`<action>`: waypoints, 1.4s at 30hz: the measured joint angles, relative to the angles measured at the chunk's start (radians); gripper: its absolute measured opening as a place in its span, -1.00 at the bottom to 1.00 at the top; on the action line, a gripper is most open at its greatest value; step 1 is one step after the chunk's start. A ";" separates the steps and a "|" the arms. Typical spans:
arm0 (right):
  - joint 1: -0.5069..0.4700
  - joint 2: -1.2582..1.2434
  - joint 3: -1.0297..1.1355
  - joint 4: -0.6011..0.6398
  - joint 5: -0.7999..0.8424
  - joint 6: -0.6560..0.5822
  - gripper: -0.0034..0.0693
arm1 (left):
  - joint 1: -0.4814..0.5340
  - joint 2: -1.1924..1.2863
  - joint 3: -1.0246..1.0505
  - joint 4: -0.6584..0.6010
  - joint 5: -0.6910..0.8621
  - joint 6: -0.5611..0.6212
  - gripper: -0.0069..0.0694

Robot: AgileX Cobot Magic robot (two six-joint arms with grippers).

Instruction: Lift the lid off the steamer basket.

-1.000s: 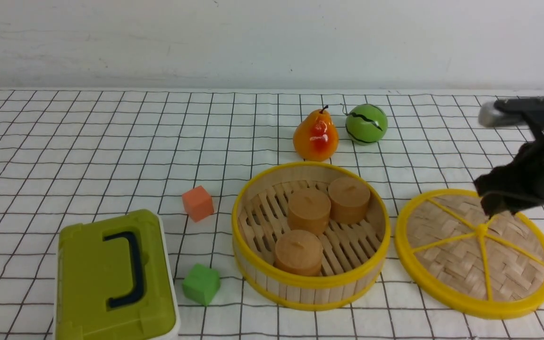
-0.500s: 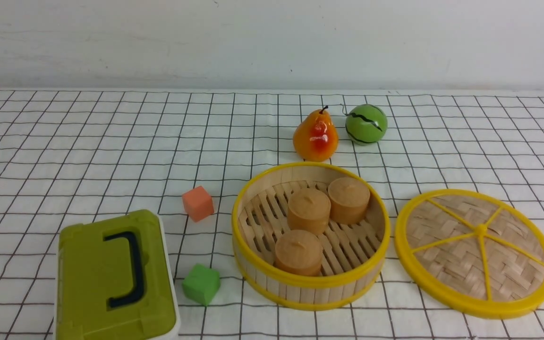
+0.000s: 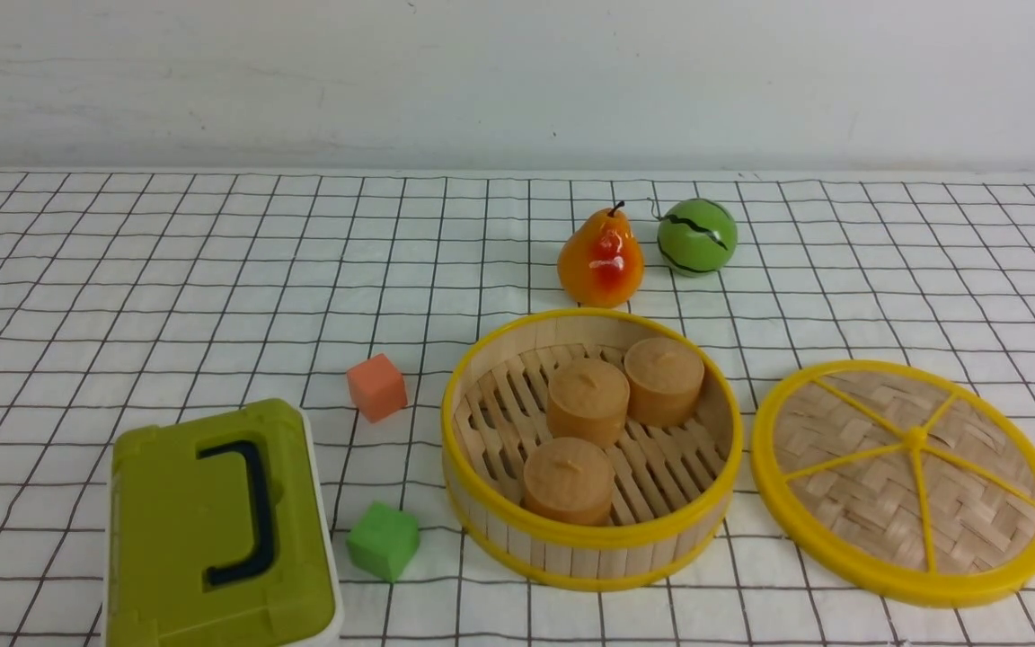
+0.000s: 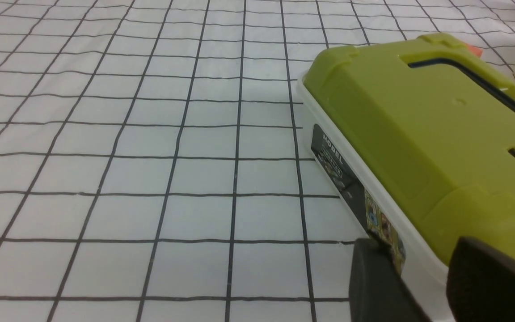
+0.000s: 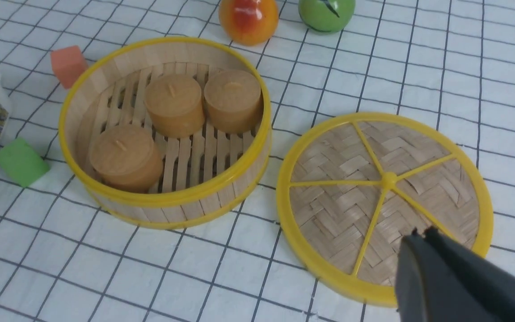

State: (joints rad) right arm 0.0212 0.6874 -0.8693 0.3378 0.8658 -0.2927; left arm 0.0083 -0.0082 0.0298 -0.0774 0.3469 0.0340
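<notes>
The lid (image 3: 868, 503), a flat woven disc with a yellow rim and spokes, lies on the cloth just right of the steamer basket (image 3: 589, 550) and apart from it. The uncovered basket holds three tan cylinders. Neither arm shows in the front view. In the right wrist view my right gripper (image 5: 423, 232) hovers shut and empty above the near part of the lid (image 5: 351, 214), with the basket (image 5: 168, 199) beyond. My left gripper (image 4: 423, 268) is open beside the olive-green box, holding nothing.
An olive-green box (image 3: 212, 530) with a dark handle stands at the front left. A green cube (image 3: 383, 541) and an orange cube (image 3: 376, 386) lie between the box and the basket. Behind the basket sit a pear (image 3: 600, 259) and a green ball (image 3: 697, 235).
A second ago my right gripper hung over the lid's far edge in the front view; it has left that view and its jaws have shut. Lid and basket have not moved.
</notes>
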 joint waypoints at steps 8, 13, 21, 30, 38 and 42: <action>0.000 0.000 0.000 -0.082 0.008 0.000 -0.96 | 0.000 0.000 0.000 0.000 0.000 0.000 -0.19; 0.000 -0.019 0.024 -0.078 0.007 0.000 -0.95 | 0.000 0.000 0.000 0.000 0.000 0.000 -0.19; 0.000 -0.262 0.226 -0.084 -0.141 0.006 -0.95 | 0.000 0.000 0.000 0.000 0.000 0.000 -0.19; 0.000 -0.655 0.700 -0.328 -0.491 0.286 -0.95 | 0.000 0.000 0.000 0.000 0.000 0.000 -0.19; -0.022 -0.698 0.891 -0.416 -0.502 0.478 -0.95 | 0.000 0.000 0.000 0.000 0.000 0.000 -0.19; -0.046 -0.698 0.891 -0.415 -0.497 0.460 -0.95 | 0.000 0.000 0.000 0.000 0.000 0.000 -0.19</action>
State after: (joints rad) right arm -0.0243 -0.0104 0.0215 -0.0776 0.3690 0.1669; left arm 0.0083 -0.0082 0.0298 -0.0774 0.3469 0.0340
